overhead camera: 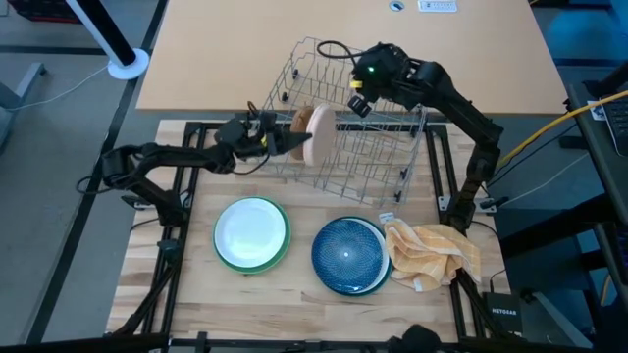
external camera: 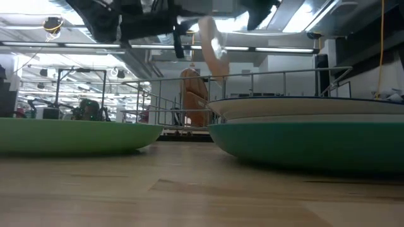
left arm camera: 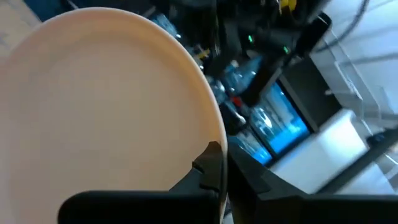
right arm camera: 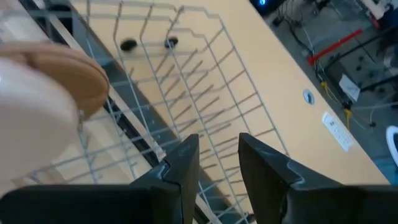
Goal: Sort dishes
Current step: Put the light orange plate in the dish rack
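Pale tan, the round plate (overhead camera: pixel 321 136) sits pinched edgewise in our left gripper (overhead camera: pixel 290 143) above the grey wire rack (overhead camera: pixel 365 137); next we judge it must drop into a slot beside the brown plate (overhead camera: pixel 302 122). Our right gripper (right arm camera: pixel 217 163) hovers over the rack, parted and empty.

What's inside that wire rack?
In the wire rack a brown plate stands upright; the left gripper holds a tan plate at its edge. Lower slots are partly hidden.

Bright ceiling strip lights (external camera: pixel 297 16), soft shadows, blurred wrist views.
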`<state>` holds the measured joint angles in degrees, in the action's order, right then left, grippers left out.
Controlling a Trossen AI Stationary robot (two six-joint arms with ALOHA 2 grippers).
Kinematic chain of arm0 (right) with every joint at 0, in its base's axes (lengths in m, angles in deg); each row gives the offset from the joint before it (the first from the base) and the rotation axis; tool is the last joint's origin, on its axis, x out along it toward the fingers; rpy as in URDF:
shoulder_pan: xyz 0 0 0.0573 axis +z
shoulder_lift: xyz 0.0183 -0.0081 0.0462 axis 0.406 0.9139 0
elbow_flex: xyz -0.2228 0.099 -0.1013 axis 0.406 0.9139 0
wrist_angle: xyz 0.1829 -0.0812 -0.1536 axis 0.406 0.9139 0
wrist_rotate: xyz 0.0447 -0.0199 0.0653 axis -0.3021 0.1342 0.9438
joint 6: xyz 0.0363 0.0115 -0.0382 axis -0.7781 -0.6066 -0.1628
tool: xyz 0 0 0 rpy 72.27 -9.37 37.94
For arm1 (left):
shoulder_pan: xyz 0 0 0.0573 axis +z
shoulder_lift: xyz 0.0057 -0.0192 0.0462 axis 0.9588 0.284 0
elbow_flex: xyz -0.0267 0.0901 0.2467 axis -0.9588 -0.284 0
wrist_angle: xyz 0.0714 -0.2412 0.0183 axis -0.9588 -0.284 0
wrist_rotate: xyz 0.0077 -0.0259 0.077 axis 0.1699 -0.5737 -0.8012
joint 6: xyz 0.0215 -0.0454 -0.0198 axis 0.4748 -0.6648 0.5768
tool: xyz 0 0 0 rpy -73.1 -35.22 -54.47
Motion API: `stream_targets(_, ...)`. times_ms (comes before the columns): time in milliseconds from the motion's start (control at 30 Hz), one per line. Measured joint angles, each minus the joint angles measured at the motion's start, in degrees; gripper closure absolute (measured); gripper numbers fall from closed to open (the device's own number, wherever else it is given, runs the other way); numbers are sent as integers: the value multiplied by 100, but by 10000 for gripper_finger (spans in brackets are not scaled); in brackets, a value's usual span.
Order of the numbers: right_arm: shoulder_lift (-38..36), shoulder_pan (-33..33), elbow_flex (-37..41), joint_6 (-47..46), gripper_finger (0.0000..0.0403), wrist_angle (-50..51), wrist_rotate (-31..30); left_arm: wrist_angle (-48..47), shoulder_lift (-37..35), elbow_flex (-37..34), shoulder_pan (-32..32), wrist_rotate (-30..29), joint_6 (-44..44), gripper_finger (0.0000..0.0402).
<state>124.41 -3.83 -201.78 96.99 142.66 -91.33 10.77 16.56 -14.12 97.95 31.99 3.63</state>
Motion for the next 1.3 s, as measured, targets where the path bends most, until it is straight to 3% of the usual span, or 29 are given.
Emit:
stream_targets(467,4,-432,1879,205,286,-1565,49,291,421,0,340,2,-301,401)
stream_targets(700,4,-462,1974,304,286,-1814,47,591,531,149,283,79,-319,401)
stream_targets(1067,4,-453,1974,455,286,-2184,47,-294,570,455,253,122,184,401)
stream_targets(1300,4,-451,1974,459,286,-2161,49,-191,989,457,251,117,-63,401)
